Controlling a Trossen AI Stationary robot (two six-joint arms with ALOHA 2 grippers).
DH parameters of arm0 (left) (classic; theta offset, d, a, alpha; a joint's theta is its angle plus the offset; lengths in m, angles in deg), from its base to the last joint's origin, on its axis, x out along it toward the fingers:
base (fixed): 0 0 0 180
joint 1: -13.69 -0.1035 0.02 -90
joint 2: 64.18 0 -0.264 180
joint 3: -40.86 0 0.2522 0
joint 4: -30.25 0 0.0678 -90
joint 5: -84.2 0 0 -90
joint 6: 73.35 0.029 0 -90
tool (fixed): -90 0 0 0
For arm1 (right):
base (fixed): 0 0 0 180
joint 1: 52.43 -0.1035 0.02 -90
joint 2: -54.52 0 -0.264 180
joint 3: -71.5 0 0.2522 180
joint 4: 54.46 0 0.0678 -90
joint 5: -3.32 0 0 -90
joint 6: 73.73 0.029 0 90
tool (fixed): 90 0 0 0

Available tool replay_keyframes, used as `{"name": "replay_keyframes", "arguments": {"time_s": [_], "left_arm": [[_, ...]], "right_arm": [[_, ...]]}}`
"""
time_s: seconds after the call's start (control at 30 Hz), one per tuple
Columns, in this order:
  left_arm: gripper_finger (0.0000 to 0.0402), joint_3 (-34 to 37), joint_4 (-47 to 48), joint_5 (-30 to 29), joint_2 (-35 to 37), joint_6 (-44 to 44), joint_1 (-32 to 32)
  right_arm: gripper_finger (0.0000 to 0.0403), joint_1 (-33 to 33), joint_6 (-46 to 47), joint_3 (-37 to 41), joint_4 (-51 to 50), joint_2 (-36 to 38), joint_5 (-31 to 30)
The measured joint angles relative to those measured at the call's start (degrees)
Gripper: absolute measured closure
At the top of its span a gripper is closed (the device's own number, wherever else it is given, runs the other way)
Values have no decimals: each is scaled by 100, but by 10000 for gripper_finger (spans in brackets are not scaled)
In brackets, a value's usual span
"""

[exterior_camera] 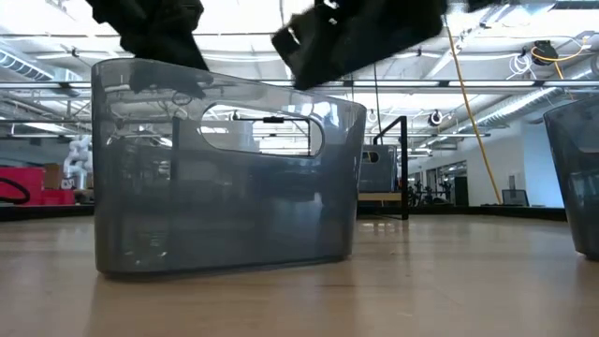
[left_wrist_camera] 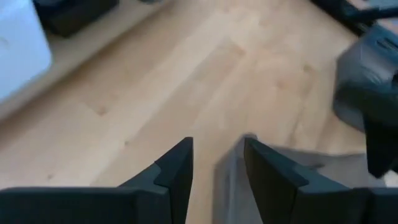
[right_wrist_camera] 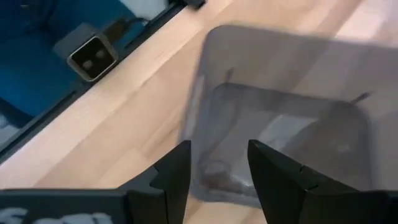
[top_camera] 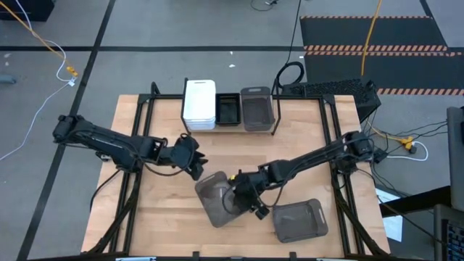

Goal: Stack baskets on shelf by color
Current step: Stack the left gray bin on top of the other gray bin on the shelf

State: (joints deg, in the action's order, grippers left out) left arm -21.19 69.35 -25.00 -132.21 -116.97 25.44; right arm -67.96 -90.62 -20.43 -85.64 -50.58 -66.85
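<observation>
Table (top_camera: 159, 217); three grey baskets (top_camera: 216, 197).

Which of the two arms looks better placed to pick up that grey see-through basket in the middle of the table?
Probably the right. The right gripper is open directly over the translucent grey basket, with the basket's wall between its fingers in the right wrist view. The left gripper, also open, sits beside the basket's far corner.

White baskets (top_camera: 199, 104), black mesh basket (top_camera: 228, 110), translucent grey baskets (top_camera: 216, 197), light-wood table (top_camera: 159, 210).
</observation>
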Motion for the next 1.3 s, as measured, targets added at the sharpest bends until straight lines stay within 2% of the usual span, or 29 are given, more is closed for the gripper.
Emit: {"name": "replay_keyframes", "arguments": {"time_s": [0.3, 0.6, 0.77, 0.87, 1.0, 1.13, 1.23, 1.3], "left_arm": [[256, 9, 314, -433, -67, 7, 0], [256, 4, 278, -643, -63, 44, -1], [256, 4, 266, -650, -63, 44, -11], [256, 4, 272, -650, -63, 42, -11], [256, 4, 302, -650, -63, 44, 9], [256, 4, 305, -650, -57, 121, 37], [256, 4, 312, -649, -57, 155, 39], [256, 4, 309, -650, -57, 185, 39]], "right_arm": [[250, -200, 927, 516, 715, -7, -11], [290, -259, 1181, 1082, 1326, -1, -36], [344, -249, 1082, 1117, 1187, 7, -244], [388, -210, 841, 1125, 1006, 108, 203], [390, -197, 718, 1128, 765, 547, 1273], [398, -100, 777, 1128, 330, 1387, 2069], [398, 73, 630, 1130, -152, 2216, 2011], [399, 216, 176, 1128, -646, 2815, 1612]]}}
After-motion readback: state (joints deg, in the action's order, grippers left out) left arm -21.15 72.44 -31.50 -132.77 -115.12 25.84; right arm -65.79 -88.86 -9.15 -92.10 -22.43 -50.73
